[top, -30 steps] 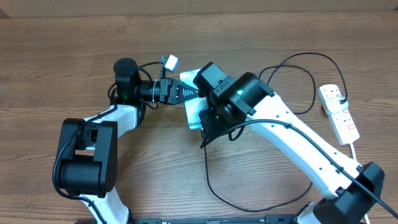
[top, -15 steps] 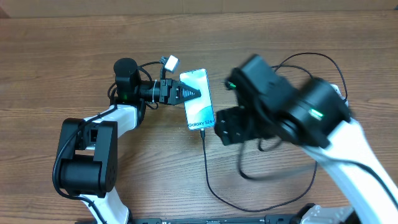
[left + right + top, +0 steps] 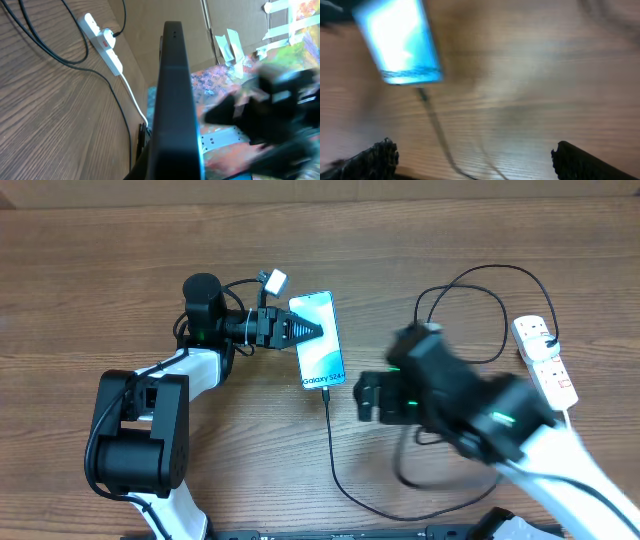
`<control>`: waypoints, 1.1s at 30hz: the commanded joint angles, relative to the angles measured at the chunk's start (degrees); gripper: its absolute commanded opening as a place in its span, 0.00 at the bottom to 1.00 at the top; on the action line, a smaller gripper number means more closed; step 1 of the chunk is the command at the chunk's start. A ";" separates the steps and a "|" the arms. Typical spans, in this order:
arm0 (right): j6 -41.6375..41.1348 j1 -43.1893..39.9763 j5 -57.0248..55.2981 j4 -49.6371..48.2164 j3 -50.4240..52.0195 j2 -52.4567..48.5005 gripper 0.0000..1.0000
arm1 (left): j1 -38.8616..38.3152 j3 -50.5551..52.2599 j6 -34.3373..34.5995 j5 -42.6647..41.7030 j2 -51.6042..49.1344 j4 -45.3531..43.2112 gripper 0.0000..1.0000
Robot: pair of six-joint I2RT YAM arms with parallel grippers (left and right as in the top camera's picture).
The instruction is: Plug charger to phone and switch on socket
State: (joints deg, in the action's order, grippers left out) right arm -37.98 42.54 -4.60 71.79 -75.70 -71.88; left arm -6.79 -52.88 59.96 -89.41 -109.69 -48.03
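The phone (image 3: 320,345) is held up over the table's middle, its screen lit and its lettered end toward the front. The charger (image 3: 331,445) sits with its small tip in that end, and its thin black cable loops right to the socket (image 3: 548,365). My left gripper (image 3: 308,330) is shut, its tips gripping the phone. My right gripper (image 3: 368,398) hangs open to the right of the phone, blurred, holding nothing. In the right wrist view the fingertips (image 3: 382,156) stand wide apart over bare wood, with the phone (image 3: 400,42) and charger (image 3: 436,136) ahead.
The socket (image 3: 102,42) and its white cord (image 3: 131,97) show far off in the left wrist view, with charger loops (image 3: 50,47) on the wood. A small white camera sits on the left gripper. The left arm's base (image 3: 230,533) stands at front left.
The right arm has pulled back from over the phone toward the right and front. Its gripper has opened and let go of the charger tip, which stays in the phone. The left arm held still.
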 commanded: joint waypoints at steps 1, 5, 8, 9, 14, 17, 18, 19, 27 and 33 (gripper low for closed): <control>-4.24 2.10 1.22 -4.11 4.92 -1.36 1.00 | -0.68 -0.48 -0.83 -1.11 0.52 -0.24 0.05; -4.20 6.51 -2.03 -9.05 5.29 -2.64 1.00 | -0.68 -0.48 -0.83 -1.14 0.52 -0.24 0.04; -4.24 10.38 -5.33 -10.38 5.31 -3.15 1.00 | -0.68 -0.48 -0.83 -1.14 0.52 -0.24 0.04; -4.26 11.43 -6.38 -10.45 5.31 -3.41 1.00 | -0.66 -0.48 -0.83 -1.11 0.52 -0.24 0.04; -5.27 15.41 -11.02 -11.63 6.27 -6.34 1.00 | -0.63 -0.48 -0.85 -1.11 0.52 -0.24 0.04; -5.53 16.13 -11.02 -13.92 7.32 -8.66 0.99 | -0.63 -0.48 -0.85 -1.14 0.52 -0.24 0.04; -5.51 16.28 -11.06 -14.58 7.43 -9.79 0.98 | -0.63 -0.48 -0.85 -1.14 0.52 -0.24 0.04; -5.51 16.33 -11.02 -15.10 7.45 -10.80 0.95 | -0.63 -0.48 -0.83 -1.14 0.52 -0.24 0.04; -5.51 16.33 -11.02 -17.42 7.45 -17.03 0.69 | -0.63 -0.48 -0.85 -1.14 0.52 -0.24 0.04; -5.51 16.33 -10.97 -18.58 7.43 -17.18 0.40 | -0.63 -0.48 -0.85 -1.14 0.52 -0.24 0.04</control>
State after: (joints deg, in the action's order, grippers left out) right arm -43.40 58.59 -14.57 53.58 -68.38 -89.32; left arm -6.79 -52.88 59.96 -89.41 -109.69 -48.01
